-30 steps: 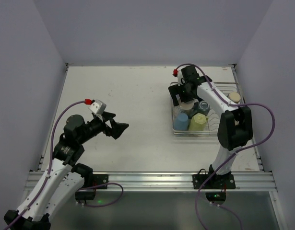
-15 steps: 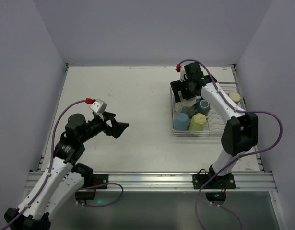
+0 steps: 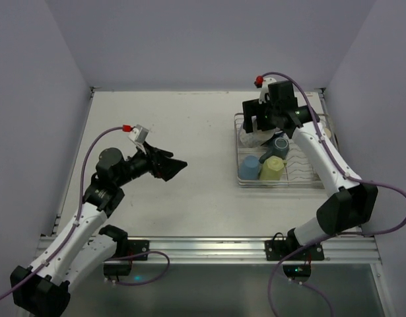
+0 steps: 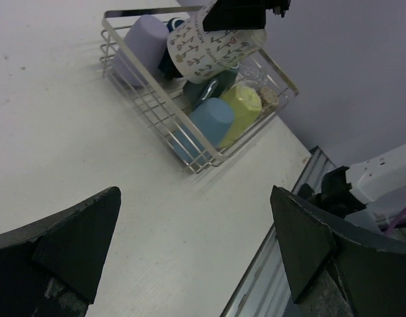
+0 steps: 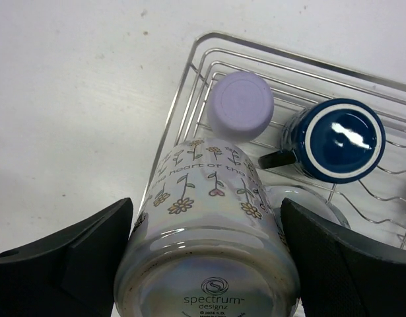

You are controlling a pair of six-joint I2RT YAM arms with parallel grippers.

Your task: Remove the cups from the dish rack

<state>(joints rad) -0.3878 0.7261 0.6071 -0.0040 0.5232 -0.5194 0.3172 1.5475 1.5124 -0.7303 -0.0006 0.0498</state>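
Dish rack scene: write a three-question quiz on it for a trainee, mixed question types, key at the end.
1. True or false: the left gripper holds a cup.
2. Which cup does the right gripper grip? A: floral mug; B: lavender cup; C: navy mug.
3. Fill in: in the top view of the dish rack, the cup just left of the yellow-green cup is ____.
Key: 1 false; 2 A; 3 light blue cup.
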